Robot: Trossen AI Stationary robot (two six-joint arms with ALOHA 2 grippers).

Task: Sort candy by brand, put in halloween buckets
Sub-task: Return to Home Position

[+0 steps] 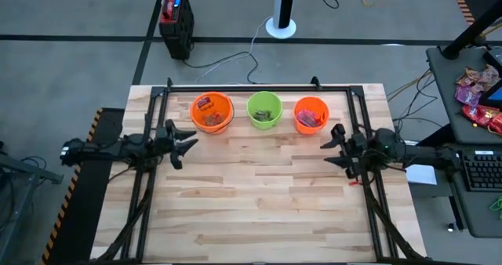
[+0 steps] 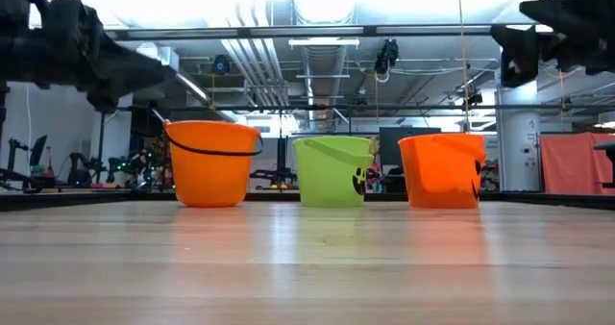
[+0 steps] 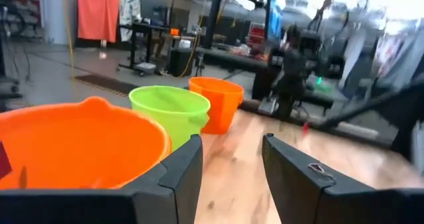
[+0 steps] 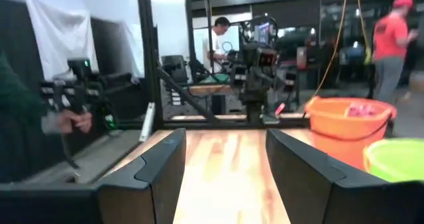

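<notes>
The pale tabletop of jointed wooden strips point(image 1: 259, 202) is finished smooth, with a faint sheen. The left orange round bucket point(image 2: 212, 171), the lime-green round bucket point(image 2: 332, 176) and the right orange round bucket point(image 2: 440, 171) are moulded in smooth, slightly glossy plastic.

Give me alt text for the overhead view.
Three small buckets holding candy stand in a row on a wooden table: left orange bucket, green bucket, right orange bucket. The left end effector and right end effector hover open and empty at the table's sides.
</notes>
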